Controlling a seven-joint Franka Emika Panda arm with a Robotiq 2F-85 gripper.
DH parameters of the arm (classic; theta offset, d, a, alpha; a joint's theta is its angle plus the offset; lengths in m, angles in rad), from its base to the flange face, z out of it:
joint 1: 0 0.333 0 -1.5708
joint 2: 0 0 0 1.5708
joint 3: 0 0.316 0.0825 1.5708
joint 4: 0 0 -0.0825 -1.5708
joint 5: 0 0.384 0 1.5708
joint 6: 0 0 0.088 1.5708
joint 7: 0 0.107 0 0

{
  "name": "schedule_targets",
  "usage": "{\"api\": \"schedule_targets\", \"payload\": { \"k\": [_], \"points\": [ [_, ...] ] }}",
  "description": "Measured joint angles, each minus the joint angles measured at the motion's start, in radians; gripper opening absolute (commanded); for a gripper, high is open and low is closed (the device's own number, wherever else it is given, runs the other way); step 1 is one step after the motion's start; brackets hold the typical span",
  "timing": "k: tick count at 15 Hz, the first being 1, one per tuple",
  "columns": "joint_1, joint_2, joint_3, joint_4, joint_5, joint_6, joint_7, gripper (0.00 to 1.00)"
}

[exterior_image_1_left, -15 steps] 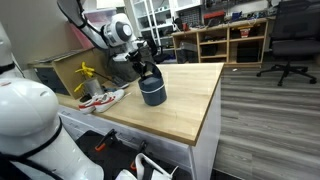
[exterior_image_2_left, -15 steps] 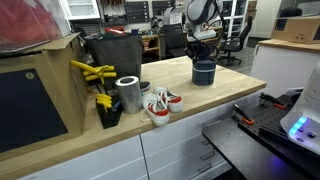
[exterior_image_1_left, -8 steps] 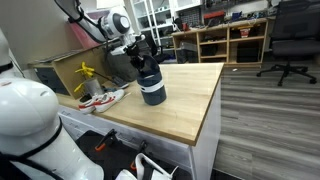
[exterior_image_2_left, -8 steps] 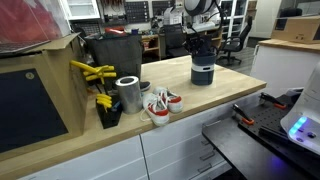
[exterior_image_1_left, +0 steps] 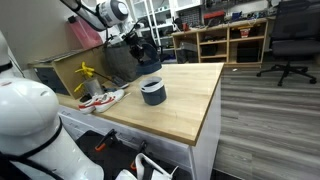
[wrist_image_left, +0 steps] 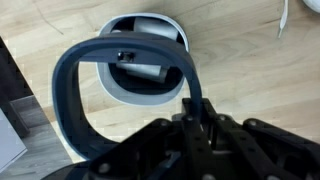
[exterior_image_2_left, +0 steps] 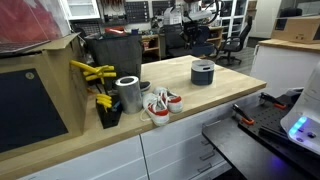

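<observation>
The wooden table [exterior_image_1_left: 190, 112] carries a round grey pot [exterior_image_1_left: 152, 92], standing upright toward its far side, with a pair of shoes [exterior_image_1_left: 101, 98] well apart to its left. Straight above the pot, clear of it, hangs a dark blue ring [wrist_image_left: 62, 95]. The gripper [wrist_image_left: 197, 118] has its jaws clamped together on the ring's near edge.

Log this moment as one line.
gripper: shut on blue ring | blue ring: in the air, apart from container | container: standing on table
</observation>
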Motion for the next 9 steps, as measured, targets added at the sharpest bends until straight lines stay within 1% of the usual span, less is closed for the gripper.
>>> {"api": "schedule_targets", "payload": {
  "k": [4,9],
  "points": [
    [0.0,0.055,-0.001,0.083,0.0,0.004,0.031,0.03],
    [0.007,0.215,-0.007,0.224,-0.002,0.005,0.105,0.03]
  ]
}}
